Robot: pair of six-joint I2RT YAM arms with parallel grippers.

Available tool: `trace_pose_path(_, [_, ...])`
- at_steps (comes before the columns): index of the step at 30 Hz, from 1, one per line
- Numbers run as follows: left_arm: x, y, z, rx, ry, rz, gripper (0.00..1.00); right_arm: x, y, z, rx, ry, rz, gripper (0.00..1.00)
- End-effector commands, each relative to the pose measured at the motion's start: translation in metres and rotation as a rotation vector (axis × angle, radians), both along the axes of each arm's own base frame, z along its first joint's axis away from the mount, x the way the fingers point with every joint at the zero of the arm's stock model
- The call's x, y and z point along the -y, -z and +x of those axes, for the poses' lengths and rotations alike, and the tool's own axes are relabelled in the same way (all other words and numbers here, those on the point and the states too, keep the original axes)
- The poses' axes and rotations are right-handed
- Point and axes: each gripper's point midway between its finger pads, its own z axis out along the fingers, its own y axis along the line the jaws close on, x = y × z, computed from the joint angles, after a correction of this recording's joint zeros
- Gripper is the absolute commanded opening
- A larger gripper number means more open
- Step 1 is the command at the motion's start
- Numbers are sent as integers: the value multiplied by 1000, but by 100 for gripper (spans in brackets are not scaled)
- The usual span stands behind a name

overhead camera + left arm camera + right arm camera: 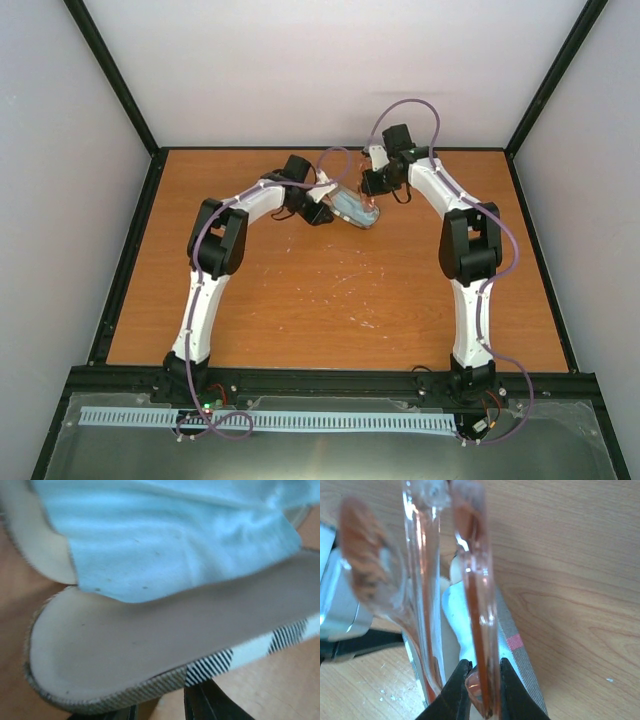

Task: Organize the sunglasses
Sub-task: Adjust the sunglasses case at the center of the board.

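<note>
Orange-brown wooden desk (330, 300), flecked with pale scuffs, is sitting between plain white wall panels (330, 70) and a black frame (120, 250). At its far middle the right gripper (482, 672) is pinching the small sunglasses with orange-pink translucent lenses (475, 605) by the frame, holding them edge-up over the open tan oblong case (125, 645), where a light blue cloth (170, 540) is lying. The left gripper (160, 710) is sitting at the case's striped rim; cannot tell whether it is gripping.

1. Top view: no text, label or number can be read anywhere.
2. Left wrist view: the case (125, 645) bears only a striped pattern along its edge, with no lettering.
3. Right wrist view: nothing legible on the sunglasses (480, 605), no brand or mark.
</note>
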Motion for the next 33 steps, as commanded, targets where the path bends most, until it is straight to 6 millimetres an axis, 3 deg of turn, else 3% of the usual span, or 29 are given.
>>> trace_pose_path(1, [-10, -4, 34, 69, -45, 26, 28, -11, -15, -14, 10, -66, 7, 3])
trace_pose_path(10, [-17, -15, 63, 134, -91, 30, 35, -29, 12, -24, -119, -69, 23, 3])
trace_pose_path(21, [-14, -26, 71, 148, -114, 1, 39, -25, 59, -26, -289, -23, -38, 3])
trace_pose_path(23, [-14, -27, 71, 152, -114, 0, 40, -23, 53, -19, -257, -19, -51, 3])
trace_pose_path(33, [-7, -35, 77, 162, -119, -33, 48, -18, 64, -16, -274, 3, -90, 7])
